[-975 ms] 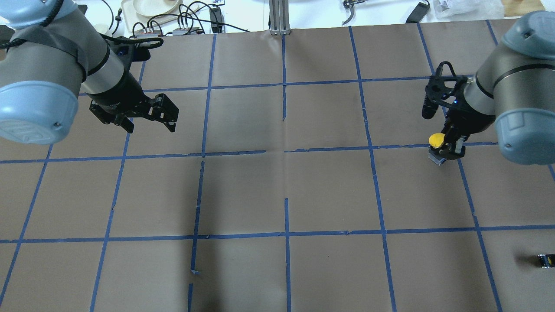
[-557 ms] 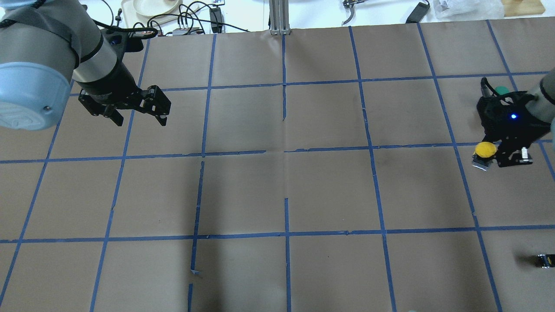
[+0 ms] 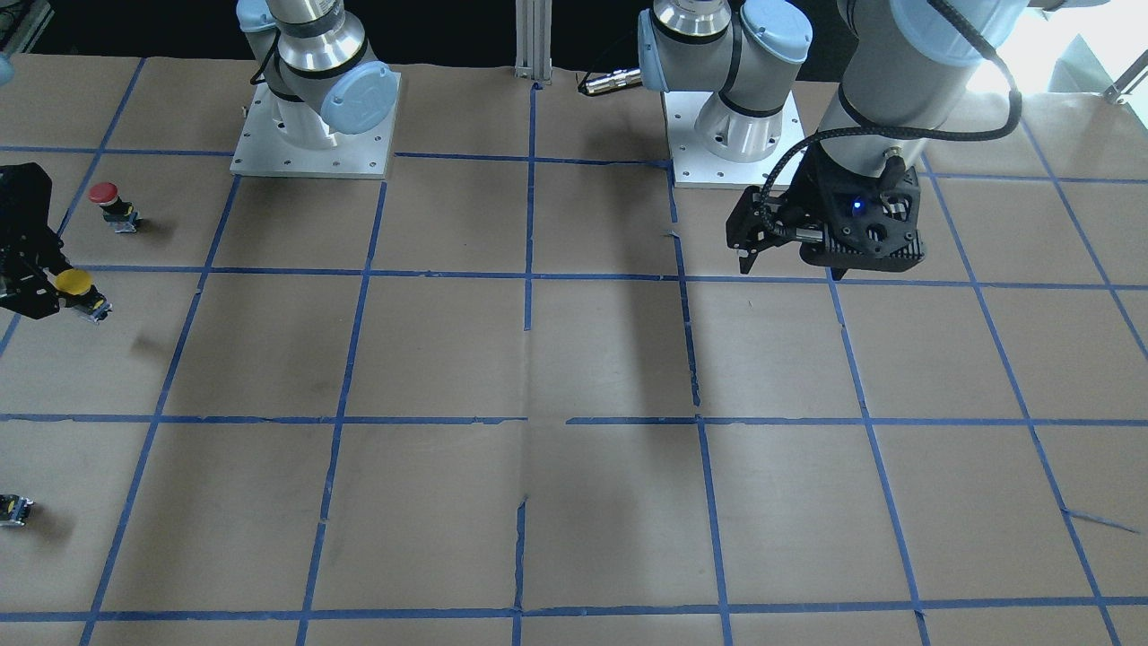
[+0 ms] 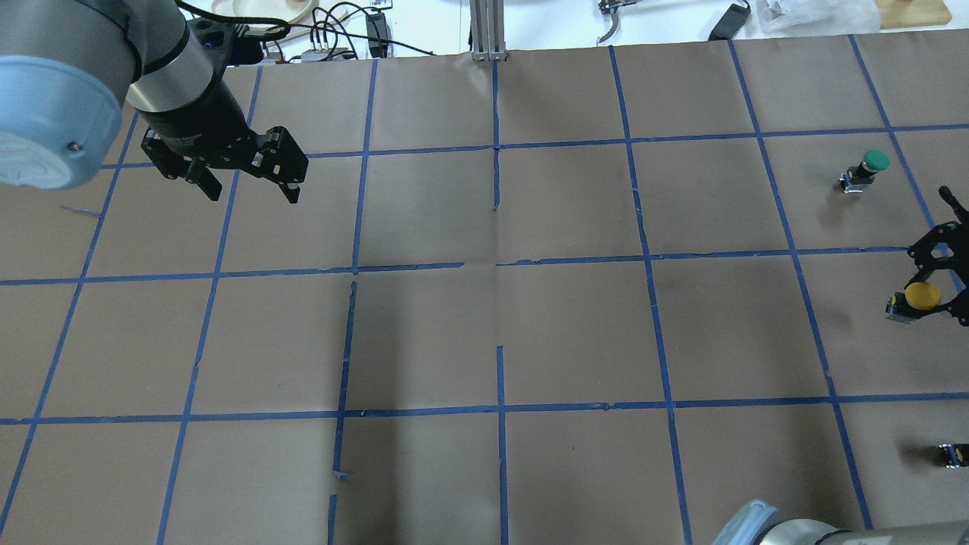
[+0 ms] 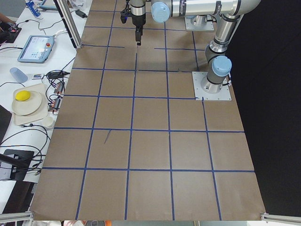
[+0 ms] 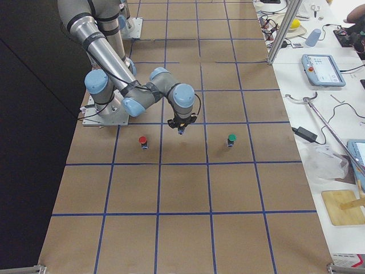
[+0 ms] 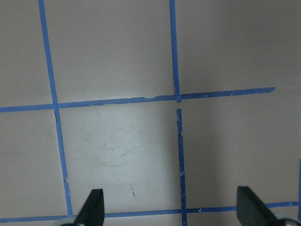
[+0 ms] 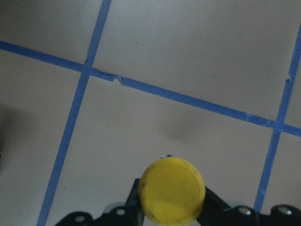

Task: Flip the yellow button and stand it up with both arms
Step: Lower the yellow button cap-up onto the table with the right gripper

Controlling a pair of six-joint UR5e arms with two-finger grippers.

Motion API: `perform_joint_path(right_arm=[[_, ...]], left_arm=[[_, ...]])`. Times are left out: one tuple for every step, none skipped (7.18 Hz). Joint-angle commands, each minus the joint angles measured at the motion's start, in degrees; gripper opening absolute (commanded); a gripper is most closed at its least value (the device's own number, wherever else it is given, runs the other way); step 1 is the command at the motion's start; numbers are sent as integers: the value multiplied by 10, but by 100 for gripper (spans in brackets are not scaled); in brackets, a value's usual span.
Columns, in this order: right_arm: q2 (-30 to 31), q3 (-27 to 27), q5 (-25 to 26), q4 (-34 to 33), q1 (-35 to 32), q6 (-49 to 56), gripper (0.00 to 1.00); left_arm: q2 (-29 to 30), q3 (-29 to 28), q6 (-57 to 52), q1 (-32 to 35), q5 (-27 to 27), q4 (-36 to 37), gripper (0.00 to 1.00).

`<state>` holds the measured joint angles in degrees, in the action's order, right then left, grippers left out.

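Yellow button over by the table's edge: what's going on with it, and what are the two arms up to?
The right gripper has its fingers shut on the yellow button, which appears lifted off the paper, since its shadow lies apart from it. The cap faces the wrist camera. The left gripper hangs open and empty far across the table. A red button and a green button stand on the table nearby.

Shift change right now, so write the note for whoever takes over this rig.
Right gripper: shut on the yellow button, held off the table at its right end, tilted, cap uppermost.
Left gripper: open, empty, hovering far across the table.
Done: button picked up.
Left to do: set the button down on the table.
Red button and green button stand on either side.
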<state>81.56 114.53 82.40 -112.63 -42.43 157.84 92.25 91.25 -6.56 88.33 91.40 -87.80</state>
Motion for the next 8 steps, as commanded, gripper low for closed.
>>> perform_joint_path(right_arm=[[-39, -15, -7, 7, 36, 109, 13], [-40, -33, -7, 13, 38, 147, 13], [-51, -45, -28, 15, 39, 151, 13], [-66, -52, -55, 16, 39, 150, 13], [-79, -55, -59, 20, 39, 151, 13], [-83, -55, -52, 21, 39, 150, 14], [-88, -56, -49, 18, 40, 141, 32], [-92, -52, -50, 16, 40, 141, 96]], left_arm=[[-15, -16, -1, 4, 0, -27, 100], [-9, -21, 3, 4, 2, -26, 100], [-8, -5, 2, -1, -2, -25, 100], [-1, -8, 3, 4, -2, -28, 100], [-1, -18, 3, 4, 1, -33, 100], [3, -16, 3, 4, 3, -33, 100], [3, -17, 2, -2, 2, -29, 100], [3, -6, 2, -2, 3, -27, 100]])
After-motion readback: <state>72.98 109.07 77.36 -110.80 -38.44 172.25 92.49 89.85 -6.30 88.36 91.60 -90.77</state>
